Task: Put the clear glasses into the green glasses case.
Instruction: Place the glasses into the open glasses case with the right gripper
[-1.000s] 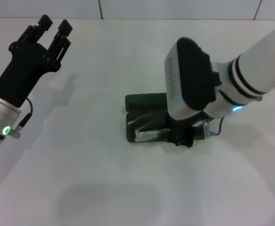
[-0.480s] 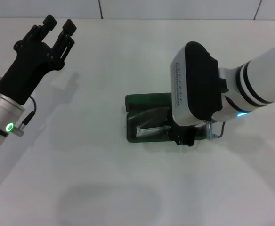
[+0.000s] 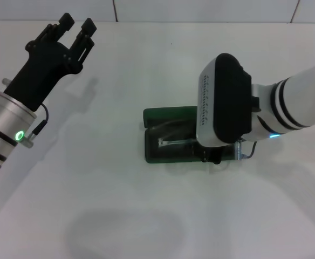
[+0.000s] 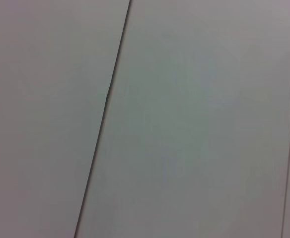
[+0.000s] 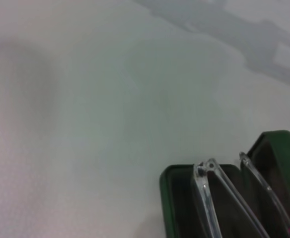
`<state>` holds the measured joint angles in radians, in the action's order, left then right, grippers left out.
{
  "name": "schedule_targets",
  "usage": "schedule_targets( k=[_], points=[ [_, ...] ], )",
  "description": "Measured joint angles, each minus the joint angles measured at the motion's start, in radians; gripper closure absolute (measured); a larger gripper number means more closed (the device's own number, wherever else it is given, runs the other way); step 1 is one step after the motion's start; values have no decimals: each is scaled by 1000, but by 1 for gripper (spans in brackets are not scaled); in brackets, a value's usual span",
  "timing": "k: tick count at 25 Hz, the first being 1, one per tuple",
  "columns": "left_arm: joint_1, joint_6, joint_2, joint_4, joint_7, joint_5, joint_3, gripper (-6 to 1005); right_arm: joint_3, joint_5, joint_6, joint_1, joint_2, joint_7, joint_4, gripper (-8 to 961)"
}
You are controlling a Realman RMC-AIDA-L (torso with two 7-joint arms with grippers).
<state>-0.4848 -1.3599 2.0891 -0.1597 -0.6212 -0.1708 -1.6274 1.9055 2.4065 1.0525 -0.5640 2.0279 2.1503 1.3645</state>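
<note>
Over the open green glasses case [image 3: 168,141] hangs the right gripper [image 3: 212,157], its grip on the clear glasses [image 3: 175,143] unreadable. Far left of the case, the left gripper [image 3: 75,28] is spread, empty.

Our left arm reaches up at the far left, its black left claw [image 3: 75,26] raised with the two fingers parted. Our white right arm comes in from the right; the right claw [image 3: 211,157] points down beneath its wrist housing, mostly hidden.
</note>
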Motion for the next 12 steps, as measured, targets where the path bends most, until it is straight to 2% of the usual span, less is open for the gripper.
schedule_targets(
  k=[12],
  points=[
    [-14, 3, -1, 3, 4, -3, 0, 470, 60, 37, -51, 0, 0, 21, -4, 762]
  ],
)
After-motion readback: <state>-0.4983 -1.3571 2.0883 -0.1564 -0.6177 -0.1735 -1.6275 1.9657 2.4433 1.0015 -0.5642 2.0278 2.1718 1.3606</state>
